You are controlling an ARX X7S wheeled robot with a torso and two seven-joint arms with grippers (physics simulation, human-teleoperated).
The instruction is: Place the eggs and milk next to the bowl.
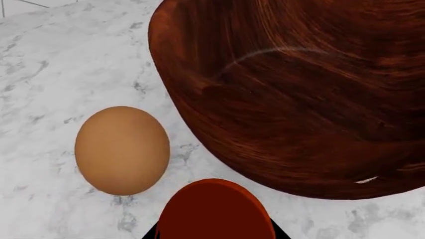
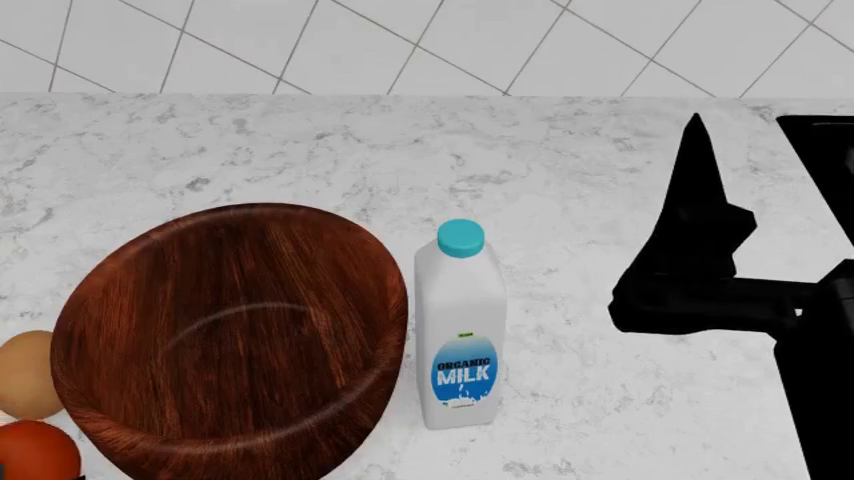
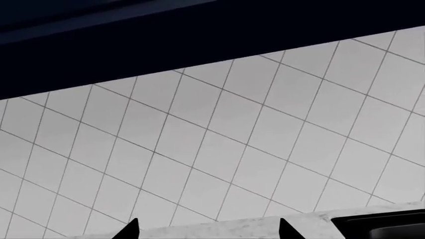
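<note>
The bowl (image 2: 227,330), large and of glossy dark wood, stands on the marble counter (image 2: 561,180) at the left. The milk (image 2: 461,330) stands upright just right of it, close to its rim. To the bowl's left lie the eggs: the tan one (image 2: 24,375) rests on the counter, and the darker reddish-brown one (image 2: 34,450) is in front of it. In the left wrist view the tan egg (image 1: 122,149) sits beside the bowl (image 1: 299,94), and my left gripper (image 1: 214,231) is shut on the reddish-brown egg (image 1: 212,209). My right gripper (image 3: 208,231) is open and empty, raised toward the wall.
A black stovetop (image 2: 821,170) lies at the counter's right end, behind my right arm (image 2: 694,260). A white tiled wall (image 2: 400,45) bounds the back of the counter. The stovetop's corner (image 3: 378,224) also shows in the right wrist view.
</note>
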